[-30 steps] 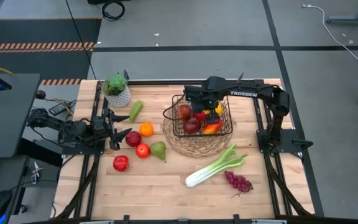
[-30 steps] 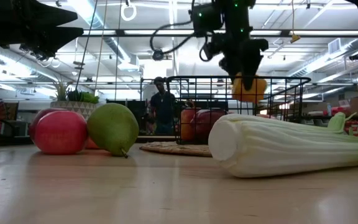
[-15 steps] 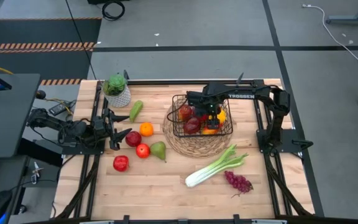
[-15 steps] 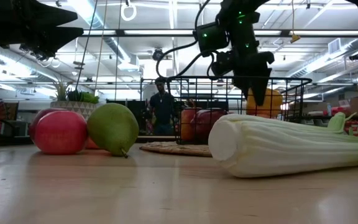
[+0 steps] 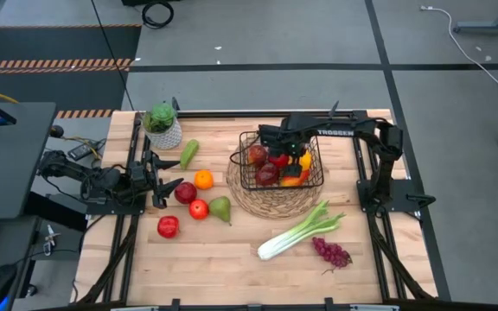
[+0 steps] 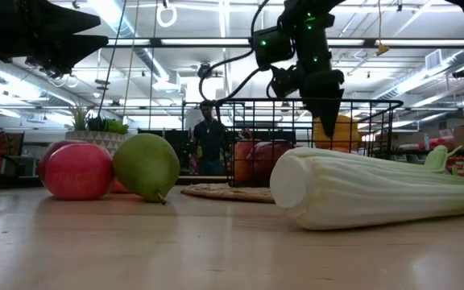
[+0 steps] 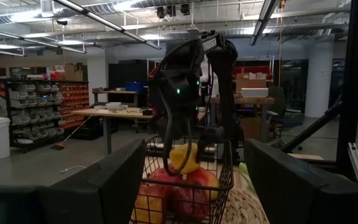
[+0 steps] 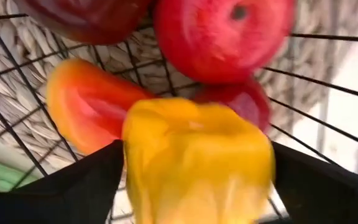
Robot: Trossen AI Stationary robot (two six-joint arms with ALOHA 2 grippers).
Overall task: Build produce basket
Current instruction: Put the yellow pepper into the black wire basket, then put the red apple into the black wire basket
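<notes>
The black wire basket [image 5: 243, 173] stands on a round straw mat and holds red apples, a red-orange pepper and a yellow pepper [image 5: 306, 161]. My right gripper [image 5: 299, 157] hangs over the basket, pointing down, open. Its fingers stand on either side of the yellow pepper [image 8: 197, 155], which lies on the other produce [image 6: 338, 133]. My left gripper [image 5: 164, 177] waits open at the table's left side, beside a red apple [image 5: 185, 192]. An orange [image 5: 203, 179], more apples, a green pear, celery [image 5: 301, 231] and grapes [image 5: 331, 252] lie on the table. My right gripper straddles the yellow pepper [image 8: 166, 124] from above, one finger [image 8: 73, 186] on each side. Whether the fingers touch its sides I cannot tell. The pepper rests on the produce in the basket.
A potted plant [image 5: 162, 125] stands at the far left corner. The straw mat [image 5: 275, 200] shows under the basket. Celery and grapes lie near the right front. Bare wood stretches along the near edge. A person stands in the room behind the table [image 6: 208, 133].
My right gripper has come down into the basket with the yellow pepper, shifting slightly toward the table's right. It has then opened wider while the pepper stayed down among the other produce. The left arm has kept still.
</notes>
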